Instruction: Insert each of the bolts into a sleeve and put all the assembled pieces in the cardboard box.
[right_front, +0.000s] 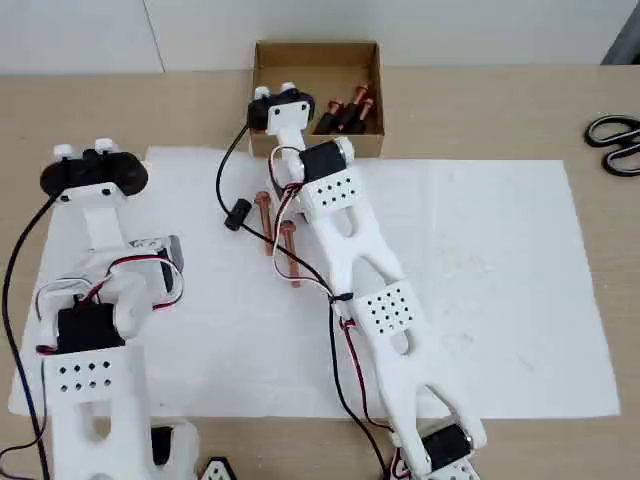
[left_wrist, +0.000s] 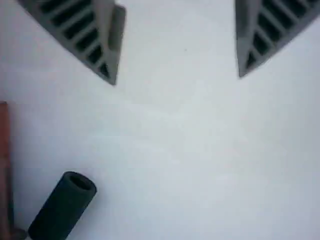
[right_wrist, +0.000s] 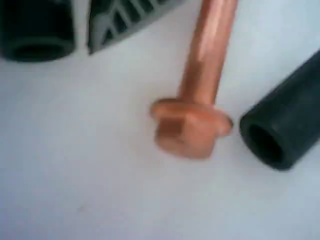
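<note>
Since the bolt (right_wrist: 202, 75) under the right wrist lies flat on the paper (right_front: 480, 280) with its flanged head just beside the open mouth of a sleeve (right_wrist: 282, 125), the coming move turns on lining up two long axes. As they lie, the sleeve angles away from the shank and does not face its tip, so I judge that one of them has to be lifted and turned before the shank can enter. Seen from above, a first loose bolt (right_front: 265, 218) and another bolt (right_front: 290, 250) lie just out from the front wall of the box (right_front: 315, 46), near its left corner. Their shanks run roughly straight out from that wall, and a lone sleeve (right_front: 237, 214) lies beside them, a little farther to the left of that corner. Assembled pieces (right_front: 345, 110) already rest in the right half of the box. The right arm (right_front: 340, 230) reaches over the loose bolts to the box's front wall, so it is plainly the nearer one. Whether the right gripper (right_wrist: 115, 25) is open or closed I cannot tell, though a second sleeve (right_wrist: 37, 27) lies close by it. The left arm (right_front: 95, 260) stands well out from the box's left corner. The left gripper (left_wrist: 176, 79) hangs over bare paper with its fingers (left_wrist: 85, 35) spread wide and nothing between them. A dark sleeve (left_wrist: 62, 207) and a bolt's edge (left_wrist: 4, 165) lie off to one side of that gap.
</note>
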